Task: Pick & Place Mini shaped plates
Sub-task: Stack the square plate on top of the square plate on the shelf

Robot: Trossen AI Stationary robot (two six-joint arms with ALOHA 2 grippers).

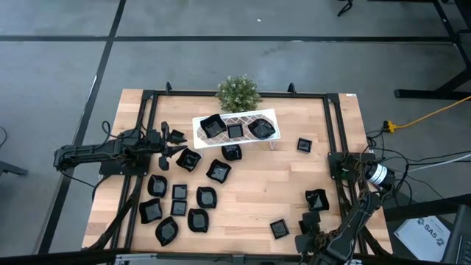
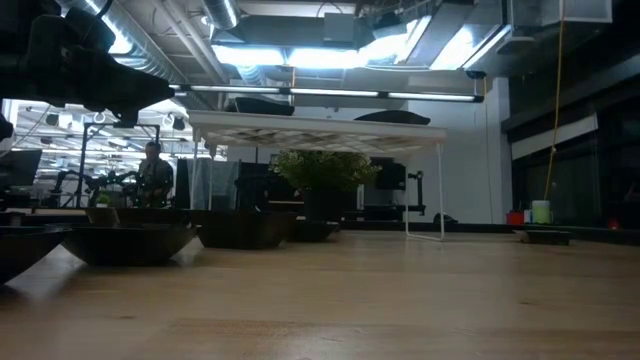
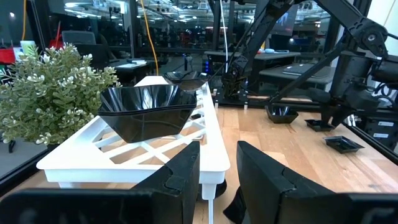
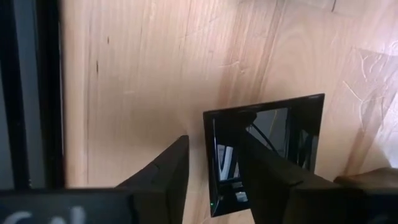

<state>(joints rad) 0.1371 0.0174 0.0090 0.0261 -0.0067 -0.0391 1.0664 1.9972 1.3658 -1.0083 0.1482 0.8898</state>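
Note:
Several small glossy black mini shaped plates (image 1: 179,191) lie on the wooden table's left half, and a few more lie to the right (image 1: 316,199). Three rest on the white lattice rack (image 1: 274,118). My right gripper (image 4: 212,155) points down near the table's near right corner (image 1: 307,234), open. It is over a square black plate (image 4: 273,143) that lies flat on the wood. One finger (image 4: 171,165) stands outside the plate's rim (image 4: 209,134) and the other (image 4: 264,171) over its hollow, with a gap on either side. My left gripper (image 3: 219,168) waits open and level at the rack's left end (image 1: 173,141).
A small green plant (image 1: 238,92) stands behind the rack at the far edge. A black metal frame (image 1: 335,125) runs round the table. Bare wood (image 1: 257,199) lies between the two groups of plates. A loose plate (image 1: 278,228) lies just left of my right gripper.

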